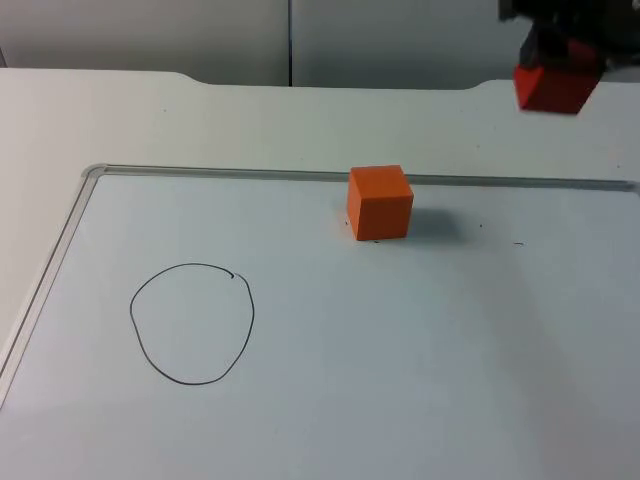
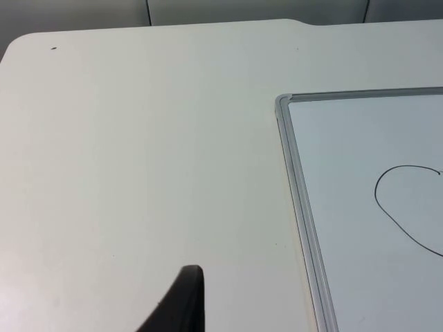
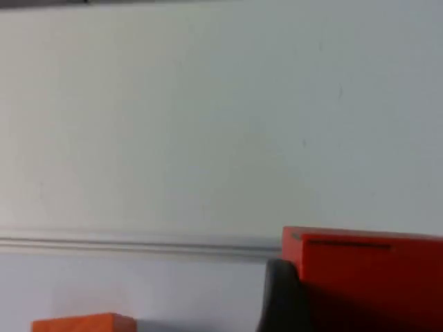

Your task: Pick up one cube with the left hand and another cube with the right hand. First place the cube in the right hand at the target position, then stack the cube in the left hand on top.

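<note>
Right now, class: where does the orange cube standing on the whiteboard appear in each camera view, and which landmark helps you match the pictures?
Top view: the orange cube stands on the whiteboard, just inside its far frame, right of the drawn circle.
Left wrist view: not in it.
Right wrist view: the cube's top peeks in beside the red cube in the right gripper.
Shared landmark: the whiteboard's grey frame.

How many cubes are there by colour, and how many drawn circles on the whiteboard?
Red cube: 1, held up by the right gripper.
Orange cube: 1, on the whiteboard.
Drawn circle: 1, nothing inside it.
Total: 3 things, 2 of them cubes.
The left gripper waits over the table beside the whiteboard.
</note>
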### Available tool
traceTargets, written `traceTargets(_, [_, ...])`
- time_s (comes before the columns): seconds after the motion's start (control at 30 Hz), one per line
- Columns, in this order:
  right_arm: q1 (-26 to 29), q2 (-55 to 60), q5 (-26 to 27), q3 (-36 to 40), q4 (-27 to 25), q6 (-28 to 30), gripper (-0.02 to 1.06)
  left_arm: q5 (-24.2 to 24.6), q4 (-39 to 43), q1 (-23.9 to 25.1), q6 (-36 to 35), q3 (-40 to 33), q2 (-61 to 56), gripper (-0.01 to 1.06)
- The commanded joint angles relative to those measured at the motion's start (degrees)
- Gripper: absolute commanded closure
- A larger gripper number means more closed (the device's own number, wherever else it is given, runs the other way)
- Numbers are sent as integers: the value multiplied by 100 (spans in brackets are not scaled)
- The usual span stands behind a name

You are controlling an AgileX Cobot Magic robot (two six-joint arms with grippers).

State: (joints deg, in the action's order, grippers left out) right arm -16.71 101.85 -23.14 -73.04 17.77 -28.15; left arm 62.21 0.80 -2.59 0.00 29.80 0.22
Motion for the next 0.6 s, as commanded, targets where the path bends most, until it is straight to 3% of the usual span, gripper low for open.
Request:
traceTargets(0.0, [23,-601,-125,-55,40,395,105,-45,-2,26,0,-37,-22,0])
traceTargets(0.33, [23,-3039,-784,-19,49,1361,105,-45,-2,26,0,-37,-22,0])
traceTargets(0.57, [23,-4465,-1157,261,87,1509,105,-45,-2,26,0,-37,-22,0])
